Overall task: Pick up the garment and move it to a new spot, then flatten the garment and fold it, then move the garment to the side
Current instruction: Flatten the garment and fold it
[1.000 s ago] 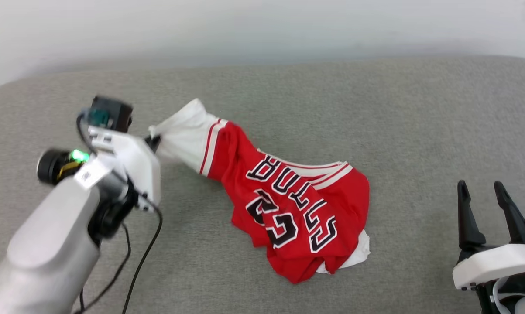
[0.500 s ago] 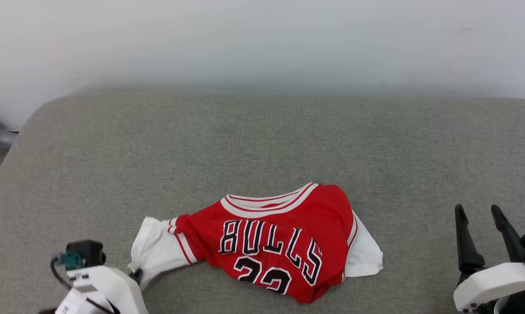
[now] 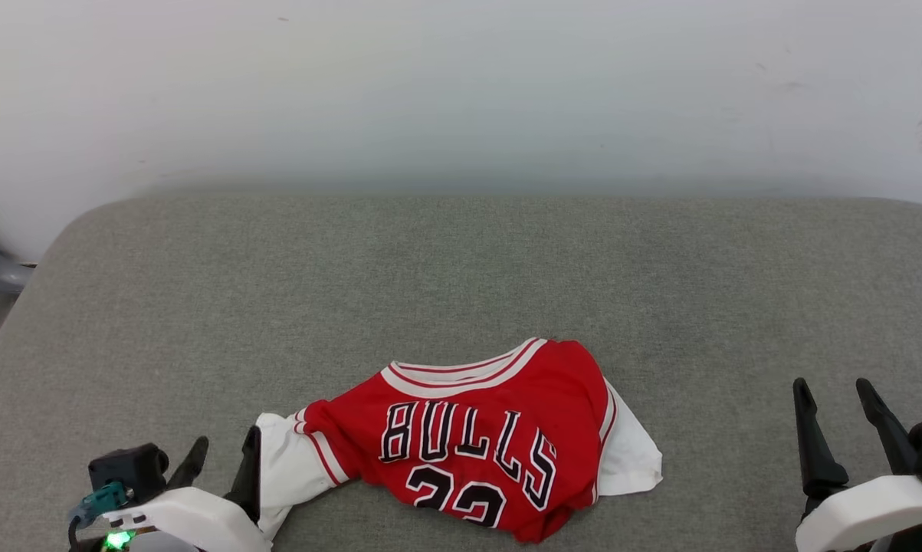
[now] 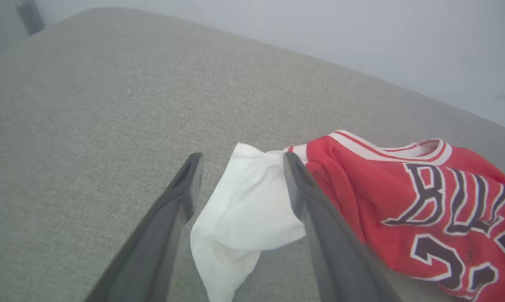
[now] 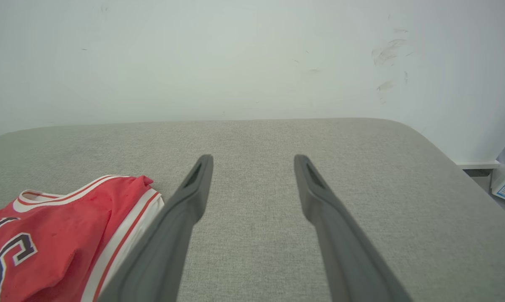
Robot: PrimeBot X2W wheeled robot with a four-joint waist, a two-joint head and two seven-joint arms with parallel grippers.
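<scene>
Dark fingers of the left gripper (image 4: 242, 159) stand apart, above and just left of the white sleeve (image 4: 244, 209) at the grey pad's (image 3: 461, 261) near left. The right gripper (image 3: 832, 387) gapes empty at its near right. The garment (image 3: 491, 429) lies crumpled at the pad's near middle. A finger pulling back could snag that sleeve and drag it askew.

Bright, even light; soft, faint shadows
</scene>
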